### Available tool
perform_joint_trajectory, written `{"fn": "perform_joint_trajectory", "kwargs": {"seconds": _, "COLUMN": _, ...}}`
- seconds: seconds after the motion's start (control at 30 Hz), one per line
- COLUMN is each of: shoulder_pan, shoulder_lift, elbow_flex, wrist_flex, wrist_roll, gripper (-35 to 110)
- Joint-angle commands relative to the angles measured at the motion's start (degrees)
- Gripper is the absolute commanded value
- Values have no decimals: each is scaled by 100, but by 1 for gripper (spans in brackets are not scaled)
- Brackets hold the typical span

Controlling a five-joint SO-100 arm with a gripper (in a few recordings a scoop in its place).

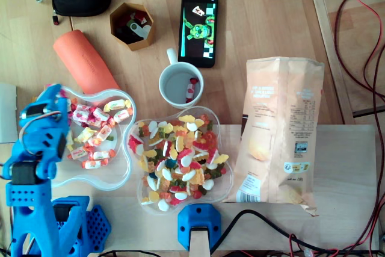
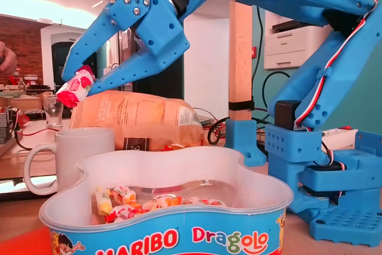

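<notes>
While wrapped sweets (image 2: 125, 198) lie in the tub (image 2: 119, 240) nearest the lens in the fixed view, the blue gripper (image 2: 80, 83) hangs above and behind it. Its fingers (image 2: 95, 41) are narrowed to a slim gap, pinching one red-and-white candy (image 2: 71, 92) at the very tips, high up and well away from the white mug (image 2: 71, 147). The hold looks thin. Only the wrapper's edge seems caught, so a jolt or a slight easing of the fingers could drop the candy. It might then land in the tub of wrapped sweets. Behind lies a tan bag (image 2: 137, 117). The tub wall reads "HARIBO" and "Dragolo"; the bag's print is too small to read in either view.
</notes>
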Motion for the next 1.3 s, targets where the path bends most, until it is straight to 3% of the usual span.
{"fn": "perform_joint_trajectory", "kwargs": {"seconds": 0.0, "shoulder_pan": 527, "shoulder_lift": 185, "elbow_flex": -369, "wrist_flex": 62, "wrist_roll": 0, "gripper": -4}}
{"fn": "perform_joint_trajectory", "kwargs": {"seconds": 0.7, "shoulder_pan": 3463, "shoulder_lift": 984, "elbow_flex": -334, "wrist_flex": -26, "wrist_roll": -26, "gripper": -4}}
{"fn": "perform_joint_trajectory", "kwargs": {"seconds": 1.27, "shoulder_pan": 3568, "shoulder_lift": 1740, "elbow_flex": 422, "wrist_flex": -44, "wrist_roll": 246, "gripper": -4}}
